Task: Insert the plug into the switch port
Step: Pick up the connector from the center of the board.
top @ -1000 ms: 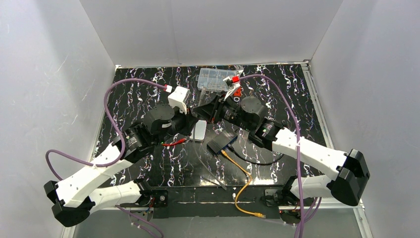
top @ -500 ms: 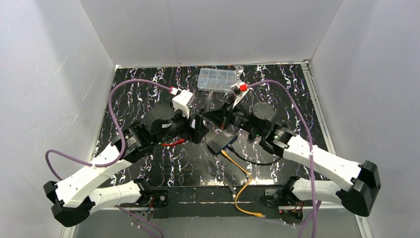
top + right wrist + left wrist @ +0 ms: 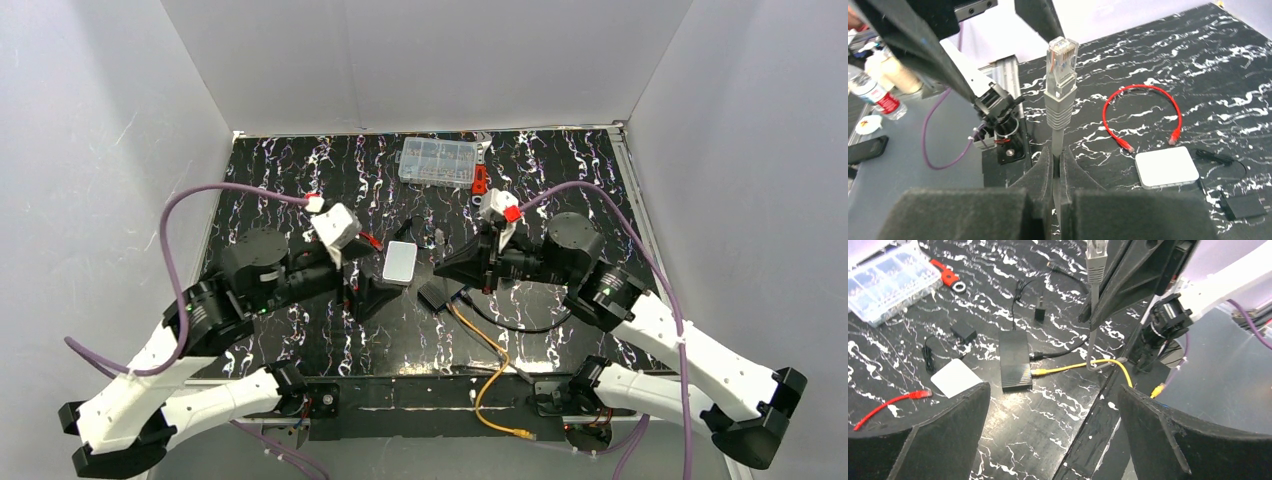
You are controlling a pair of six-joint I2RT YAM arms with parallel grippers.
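Right gripper point(image 3: 1055, 165) pinches the grey cable point(image 3: 1056, 142) just under the plug point(image 3: 1062, 55), which stands above its pads. Switch point(image 3: 1014, 360) lies low beside the fingertips. I'd level the plug, square it to a free switch port point(image 3: 1030, 364), push straight. Left gripper point(image 3: 1053, 390) spread, empty.

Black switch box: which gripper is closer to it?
Right. The right gripper hangs close by the black switch box; the left gripper sits farther off to its left.
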